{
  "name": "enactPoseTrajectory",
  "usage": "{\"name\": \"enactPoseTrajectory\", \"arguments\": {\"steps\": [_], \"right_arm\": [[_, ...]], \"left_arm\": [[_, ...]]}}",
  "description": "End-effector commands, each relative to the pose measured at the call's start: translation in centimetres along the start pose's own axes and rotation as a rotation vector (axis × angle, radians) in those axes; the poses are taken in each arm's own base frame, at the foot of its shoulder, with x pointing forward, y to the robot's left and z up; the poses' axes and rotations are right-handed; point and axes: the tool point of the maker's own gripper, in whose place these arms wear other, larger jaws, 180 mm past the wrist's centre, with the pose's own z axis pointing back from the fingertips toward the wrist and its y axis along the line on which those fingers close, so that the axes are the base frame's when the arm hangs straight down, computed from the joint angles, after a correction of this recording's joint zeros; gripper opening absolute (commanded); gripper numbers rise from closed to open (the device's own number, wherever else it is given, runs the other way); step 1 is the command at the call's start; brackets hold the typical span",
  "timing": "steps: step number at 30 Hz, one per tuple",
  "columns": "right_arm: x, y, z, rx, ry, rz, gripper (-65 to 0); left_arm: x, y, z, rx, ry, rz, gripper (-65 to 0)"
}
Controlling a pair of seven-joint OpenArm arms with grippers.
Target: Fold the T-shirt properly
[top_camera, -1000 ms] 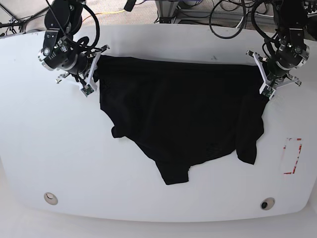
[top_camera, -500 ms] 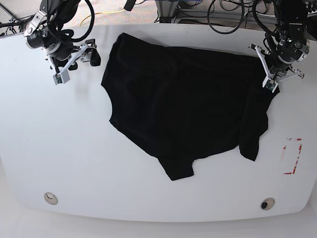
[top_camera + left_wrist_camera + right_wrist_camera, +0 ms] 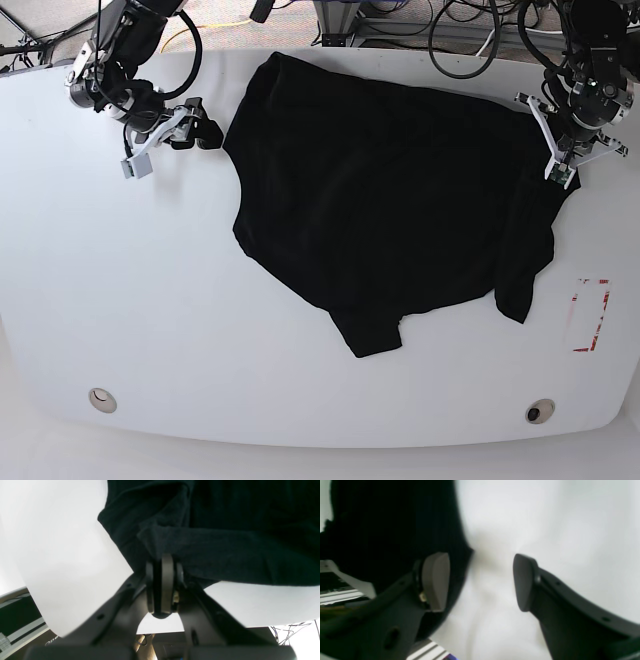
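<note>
1. Left wrist view: the left hand (image 3: 162, 562) is pinched tight on a bunched fold of the T-shirt (image 3: 225, 530), with black cloth rising out of the closed pads toward twelve o'clock and spreading to three o'clock. The white surface (image 3: 62, 542) fills the nine o'clock side. To do this step well, I judge this grip should hold firm, since it is the only anchor on the cloth; any pull should run along the surface rather than upward, so the fabric flattens rather than bunches.

2. Right wrist view: the right hand (image 3: 481, 580) stands wide with nothing between its pads; bare surface (image 3: 545, 517) and the shirt's edge show through the gap. The shirt's dark edge (image 3: 395, 530) lies at nine to eleven o'clock, just beside the left-side pad (image 3: 436, 580). The picture is blurred, so whether that pad touches cloth I cannot tell. A fresh grasp should take a single edge layer, not a bundle.

3. Base view: the T-shirt (image 3: 390, 200) lies plain side up, spread unevenly across the middle of the surface (image 3: 150, 330), one corner drooping toward six o'clock and a sleeve hanging at four o'clock. The right hand (image 3: 170, 140) sits at ten o'clock, apart from the shirt's near edge; the left hand (image 3: 557, 160) grips the two o'clock corner. Matching the free hand to the opposite top corner would, I judge, let both stretch the garment square before folding.
</note>
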Motion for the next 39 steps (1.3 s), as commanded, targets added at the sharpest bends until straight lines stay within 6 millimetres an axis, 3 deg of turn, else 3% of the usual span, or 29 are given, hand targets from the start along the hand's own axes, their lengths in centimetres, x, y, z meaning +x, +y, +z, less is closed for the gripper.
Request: {"name": "enactPoseTrajectory", "arguments": {"steps": [1,8,14,19,25,28,33,39], "right_arm": [[-0.2,1.3,0.0,0.050,-0.022,-0.014,-27.0],[-2.3,2.7,-0.6,0.094,-0.010,-0.073,-27.0],[-2.1,3.3,-1.1,0.111,-0.020,-0.084,-27.6],[-2.5,5.3,-2.4,0.168,0.011,-0.056,-27.7],[-3.5,5.3,-3.2,0.132,0.048,-0.064,-28.2],[-2.4,5.3,-3.4,0.129,0.027,-0.048,-36.1],[-2.3,5.2,-3.4,0.123,0.028,-0.042,-64.4],[-2.4,4.3,-2.5,0.108,0.033,-0.027,-65.0]], "left_arm": [[0.7,0.8,0.4,0.023,-0.024,-0.012,-65.0],[0.7,0.7,0.4,0.022,-0.024,-0.013,-65.0],[0.7,0.7,0.4,0.021,-0.025,-0.011,-65.0],[0.7,0.6,0.4,0.020,-0.025,-0.012,-65.0],[0.7,0.6,0.4,0.020,-0.025,-0.012,-65.0],[0.7,0.6,0.4,0.018,-0.025,-0.013,-65.0],[0.7,0.6,0.4,0.018,-0.025,-0.013,-65.0],[1.2,0.5,0.3,0.013,-0.054,-0.009,-65.0]]}}
